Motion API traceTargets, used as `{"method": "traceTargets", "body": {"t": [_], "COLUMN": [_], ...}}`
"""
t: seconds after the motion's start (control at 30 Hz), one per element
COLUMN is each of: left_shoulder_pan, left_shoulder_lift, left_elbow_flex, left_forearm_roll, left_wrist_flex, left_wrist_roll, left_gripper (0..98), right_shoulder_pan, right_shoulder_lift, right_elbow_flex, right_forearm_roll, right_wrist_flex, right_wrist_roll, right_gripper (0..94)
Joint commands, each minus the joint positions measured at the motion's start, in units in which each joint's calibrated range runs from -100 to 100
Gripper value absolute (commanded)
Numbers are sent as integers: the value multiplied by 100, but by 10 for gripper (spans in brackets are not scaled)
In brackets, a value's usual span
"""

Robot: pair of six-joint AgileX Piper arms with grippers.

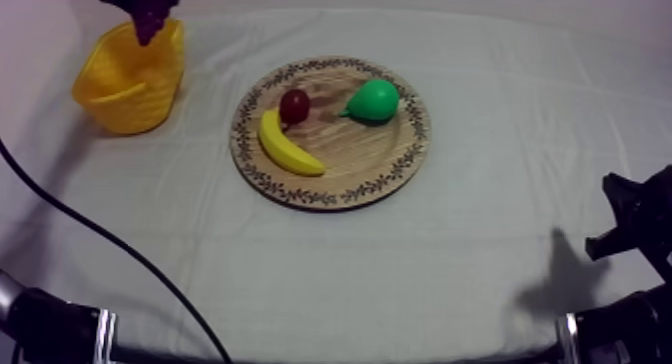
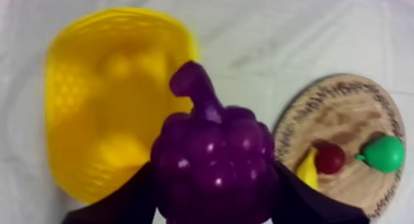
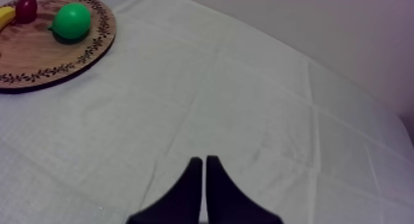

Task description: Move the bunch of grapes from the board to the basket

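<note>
1. The bunch of grapes (image 2: pixel 212 162) is pinched between the two black fingers (image 2: pixel 126 202) of the left gripper (image 2: pixel 212 208). One finger is seen at each side of the bunch, and the stem points away from the gripper.
2. In the top view, the bunch is held in the air over the opening of the yellow basket (image 1: pixel 130 88), at its far rim.
3. The basket is located at the left side of the table, well apart from the wooden board (image 1: pixel 365 158).
4. A banana (image 1: pixel 288 146), a small red fruit (image 1: pixel 294 105) and a pear (image 1: pixel 373 100) are laid on the board. The red fruit is just beside the far end of the banana.
5. The fingers of the right gripper (image 3: pixel 204 177) are pressed together as a narrow wedge with nothing between them. The gripper is positioned over the bare cloth (image 3: pixel 246 103), well apart from the board.
</note>
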Motion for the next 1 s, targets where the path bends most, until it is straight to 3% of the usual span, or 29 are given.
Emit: {"method": "traceTargets", "body": {"t": [0.0,0.33,0.8,0.97], "left_shoulder_pan": [-276,-811,-890,-927], "left_shoulder_lift": [7,221,1399,1857], "left_elbow_flex": [-27,-177,-623,-740], "left_forearm_roll": [-3,-105,9,28], "left_wrist_flex": [1,36,-130,-200], "left_wrist_roll": [-57,-213,-170,-131], "left_gripper": [467,468,481,537], "right_shoulder_pan": [-2,-2,-2,-2], "right_shoulder_lift": [0,0,0,0], "right_elbow_flex": [0,0,0,0], "right_forearm_roll": [-1,-1,-1,-1], "right_wrist_flex": [0,0,0,0], "right_wrist_roll": [-1,-1,-1,-1], "right_gripper": [3,3,3,3]}}
